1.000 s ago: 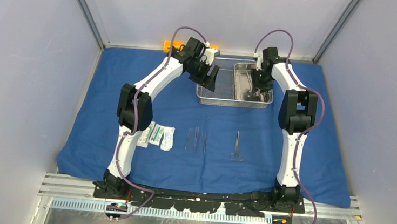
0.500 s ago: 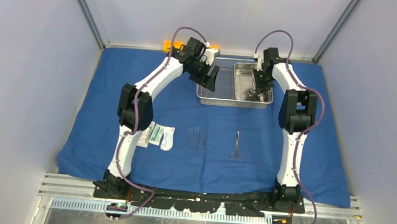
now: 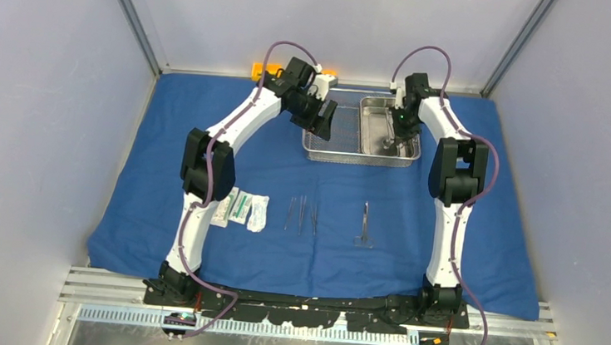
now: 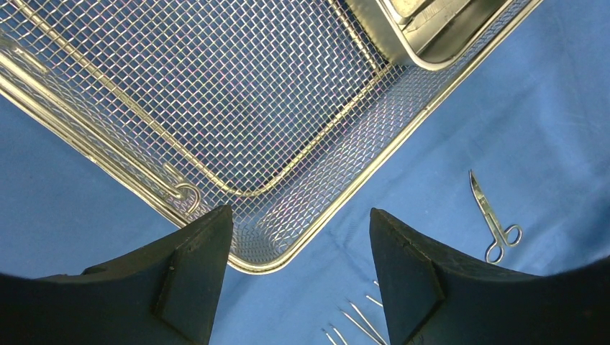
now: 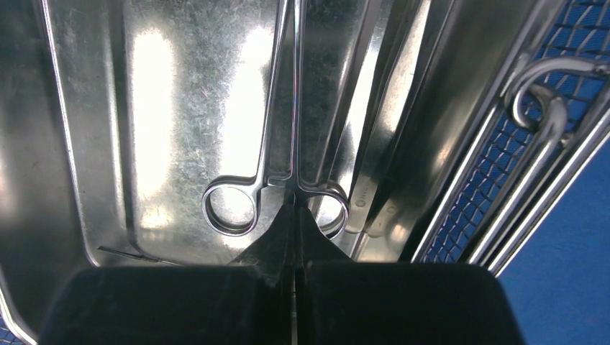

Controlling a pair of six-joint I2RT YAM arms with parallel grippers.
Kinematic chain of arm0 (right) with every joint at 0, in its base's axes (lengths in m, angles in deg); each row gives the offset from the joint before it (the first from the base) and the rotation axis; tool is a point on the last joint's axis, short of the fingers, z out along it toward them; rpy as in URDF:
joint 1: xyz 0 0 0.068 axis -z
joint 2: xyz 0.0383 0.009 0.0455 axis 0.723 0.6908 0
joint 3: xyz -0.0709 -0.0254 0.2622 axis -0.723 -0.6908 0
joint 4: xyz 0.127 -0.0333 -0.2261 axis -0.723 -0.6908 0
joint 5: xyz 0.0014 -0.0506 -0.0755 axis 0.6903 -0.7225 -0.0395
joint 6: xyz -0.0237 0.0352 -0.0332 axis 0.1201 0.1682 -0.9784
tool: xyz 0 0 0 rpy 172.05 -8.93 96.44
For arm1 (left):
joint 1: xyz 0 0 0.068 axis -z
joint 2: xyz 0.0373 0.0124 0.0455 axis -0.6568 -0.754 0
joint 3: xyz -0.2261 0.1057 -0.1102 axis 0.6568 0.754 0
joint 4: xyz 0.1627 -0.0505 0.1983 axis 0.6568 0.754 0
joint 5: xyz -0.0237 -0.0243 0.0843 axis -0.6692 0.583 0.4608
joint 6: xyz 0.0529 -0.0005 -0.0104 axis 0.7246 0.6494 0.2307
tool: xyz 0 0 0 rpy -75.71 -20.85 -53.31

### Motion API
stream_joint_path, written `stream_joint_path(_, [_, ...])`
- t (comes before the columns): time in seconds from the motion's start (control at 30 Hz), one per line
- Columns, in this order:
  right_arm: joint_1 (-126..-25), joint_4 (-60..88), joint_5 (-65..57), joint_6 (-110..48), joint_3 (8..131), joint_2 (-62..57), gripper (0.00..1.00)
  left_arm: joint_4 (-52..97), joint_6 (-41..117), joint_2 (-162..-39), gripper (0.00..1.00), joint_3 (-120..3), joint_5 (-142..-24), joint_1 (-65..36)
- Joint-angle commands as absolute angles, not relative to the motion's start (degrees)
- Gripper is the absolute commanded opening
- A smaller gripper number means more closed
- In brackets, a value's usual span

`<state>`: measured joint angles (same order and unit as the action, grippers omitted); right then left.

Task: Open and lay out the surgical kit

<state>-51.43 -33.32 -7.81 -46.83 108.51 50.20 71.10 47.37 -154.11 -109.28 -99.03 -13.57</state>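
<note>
The blue cloth [image 3: 161,168] lies spread over the table. At the back stands the mesh basket [image 3: 329,145], with the solid steel tray [image 3: 373,124] in its right half. My right gripper [image 3: 394,139] reaches down into the tray [image 5: 180,108]. In the right wrist view it [image 5: 293,212] is shut, tips pinched between the two rings of ring-handled forceps [image 5: 284,108] lying on the tray floor. My left gripper [image 4: 298,237] hangs open over the basket's near left corner [image 4: 216,108], holding nothing. On the cloth lie packets [image 3: 242,209], thin instruments [image 3: 302,214] and scissors [image 3: 365,225].
Orange blocks [image 3: 258,71] sit beyond the cloth's far edge behind the left arm. A swing handle [image 5: 539,100] hangs on the basket's wall beside the tray. Another flat steel instrument [image 5: 367,194] lies to the right of the forceps. Grey walls close in both sides.
The right gripper's fingers have closed together inside the tray, at the forceps' rings. The left arm and the laid-out items have not moved.
</note>
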Motion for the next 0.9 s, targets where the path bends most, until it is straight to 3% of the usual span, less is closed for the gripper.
stream_joint_path(0.0, [-50.9,-32.5,-6.3,-46.5,109.6,51.6,0.0,71.5,47.7,-154.4,0.71,-111.6,-100.4,-14.2])
stream_joint_path(0.43, [-47.9,-20.0,1.7,-39.3,101.3,44.8,0.0,70.5,44.7,-157.2,0.68,-115.9,-103.1,-14.2])
stream_joint_path(0.87, [-47.7,-17.3,3.3,-37.7,97.9,39.0,0.0,70.3,44.2,-157.9,0.68,-117.1,-103.4,-14.2])
